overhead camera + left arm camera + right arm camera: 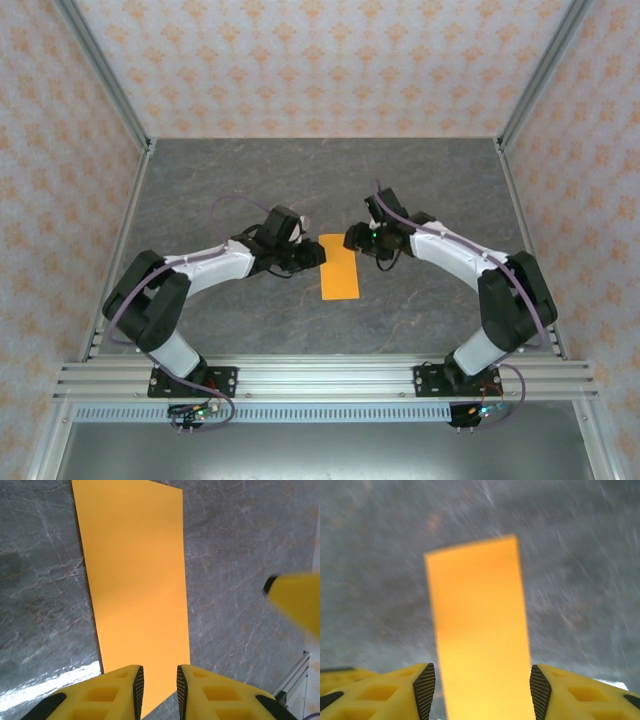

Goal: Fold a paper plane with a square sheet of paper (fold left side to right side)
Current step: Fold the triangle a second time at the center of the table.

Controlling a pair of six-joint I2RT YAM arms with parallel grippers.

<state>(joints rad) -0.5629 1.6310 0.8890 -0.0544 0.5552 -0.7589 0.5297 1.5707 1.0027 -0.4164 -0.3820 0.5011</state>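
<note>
Top external: the thin bright-orange sheet of paper [340,268] lies flat near the middle of the grey marbled table [250,180] as a narrow upright rectangle, not a square. The left gripper [308,257] sits at its left long edge and the right gripper [352,240] at its upper right corner; jaw state cannot be told from here. There is open table behind the paper up to the patterned walls [330,60], and a bare strip in front before the aluminium rail [330,378]. Left wrist: the sheet of paper [135,580] is sharp, with straight edges and crisp far corners, flat on the table [240,555]. The left gripper [157,687] has yellow fingers [120,695] set to a narrow gap over the near end of the sheet; contact cannot be told. A blurred yellow block [297,600] with a black tip enters from the right, clear of the paper. Right wrist: the view is blurred. The right gripper [482,685] is spread wide, and the paper [477,630] runs lengthwise between its fingers [395,695], touching neither.
</note>
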